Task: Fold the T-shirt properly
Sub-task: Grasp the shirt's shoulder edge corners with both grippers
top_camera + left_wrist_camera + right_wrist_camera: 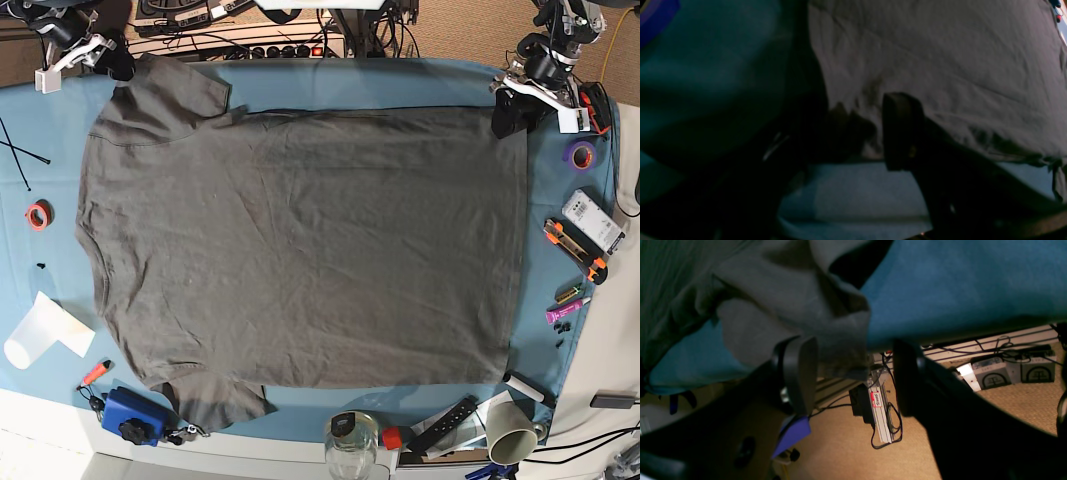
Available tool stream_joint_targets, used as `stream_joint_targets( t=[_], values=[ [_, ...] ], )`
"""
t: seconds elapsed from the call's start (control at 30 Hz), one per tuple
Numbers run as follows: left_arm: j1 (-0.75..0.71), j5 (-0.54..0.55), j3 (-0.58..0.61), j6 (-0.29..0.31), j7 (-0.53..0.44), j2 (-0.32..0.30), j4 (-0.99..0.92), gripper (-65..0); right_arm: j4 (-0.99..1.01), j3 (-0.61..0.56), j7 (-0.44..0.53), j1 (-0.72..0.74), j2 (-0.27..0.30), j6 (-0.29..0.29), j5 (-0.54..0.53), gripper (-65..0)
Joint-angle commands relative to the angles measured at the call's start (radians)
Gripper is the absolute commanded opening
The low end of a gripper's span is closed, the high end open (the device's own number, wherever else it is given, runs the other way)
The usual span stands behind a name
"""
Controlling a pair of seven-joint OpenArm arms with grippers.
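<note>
The dark charcoal T-shirt [300, 240] lies spread flat on the blue-teal tablecloth [400, 75], collar side to the left and hem to the right. My right gripper [115, 65] is at the far left sleeve. In the right wrist view it [853, 376] is open, and the sleeve's edge [840, 350] hangs between its fingers over the table's far edge. My left gripper [505, 115] is at the far right hem corner. In the left wrist view it [853, 133] looks open, with the shirt's corner [853, 123] between its jaws. Its left finger is lost in shadow.
A red tape roll [38, 215] and white paper [40, 330] lie to the left. A purple tape roll [580, 154], white device [592, 220] and utility knife [577, 250] lie to the right. A blue object [130, 415], glass jar [352, 440], remote [445, 412] and cup [512, 432] line the near edge.
</note>
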State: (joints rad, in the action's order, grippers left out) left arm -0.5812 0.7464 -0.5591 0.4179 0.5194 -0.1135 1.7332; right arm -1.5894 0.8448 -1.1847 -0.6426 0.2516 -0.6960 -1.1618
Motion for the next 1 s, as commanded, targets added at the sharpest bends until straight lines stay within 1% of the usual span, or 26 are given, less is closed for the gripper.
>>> stream_joint_targets(
  t=[0.0, 0.27, 0.4, 0.57, 0.67, 0.73, 0.87, 0.9, 0.97],
  values=[
    [-0.015, -0.027, 0.000, -0.018, 0.057, -0.001, -0.001, -34.1, -0.012, 0.011, 0.026, -0.008, 0.018, -0.002, -0.024, -30.0],
    [-0.015, -0.027, 0.000, -0.018, 0.057, -0.004, -0.001, -34.1, -0.013, 0.012, 0.033, 0.020, 0.018, -0.002, -0.022, -30.0],
    [-0.014, -0.027, 0.000, -0.018, 0.057, -0.006, -0.001, -34.1, -0.013, 0.012, 0.033, 0.076, 0.018, -0.002, 0.031, -30.0],
    [-0.015, -0.027, 0.000, -0.018, 0.057, -0.006, -0.001, -34.1, -0.013, 0.011, 0.034, 0.111, 0.018, -0.002, 0.042, -30.0],
    [-0.014, -0.027, 0.000, -0.018, 0.057, -0.006, -0.001, -34.1, -0.013, 0.011, 0.037, 0.119, 0.018, -0.002, 0.071, -30.0],
    [-0.014, -0.027, 0.000, -0.018, 0.057, -0.006, -0.001, -34.1, -0.013, 0.011, 0.018, 0.119, 0.019, -0.002, 0.043, -30.0],
    [-0.015, -0.030, 0.000, -0.018, 0.058, -0.006, -0.001, -34.1, -0.018, 0.014, -0.134, 0.108, 0.028, -0.002, -0.101, -30.0],
    [-0.015, -0.036, 0.000, -0.018, 0.057, -0.006, -0.001, -34.1, -0.026, 0.014, -0.152, 0.098, 0.029, -0.002, -0.123, -30.0],
    [-0.015, -0.039, 0.000, -0.018, 0.057, -0.006, -0.001, -34.1, -0.060, 0.014, -0.152, 0.068, 0.028, -0.002, -0.132, -30.0]
  ],
)
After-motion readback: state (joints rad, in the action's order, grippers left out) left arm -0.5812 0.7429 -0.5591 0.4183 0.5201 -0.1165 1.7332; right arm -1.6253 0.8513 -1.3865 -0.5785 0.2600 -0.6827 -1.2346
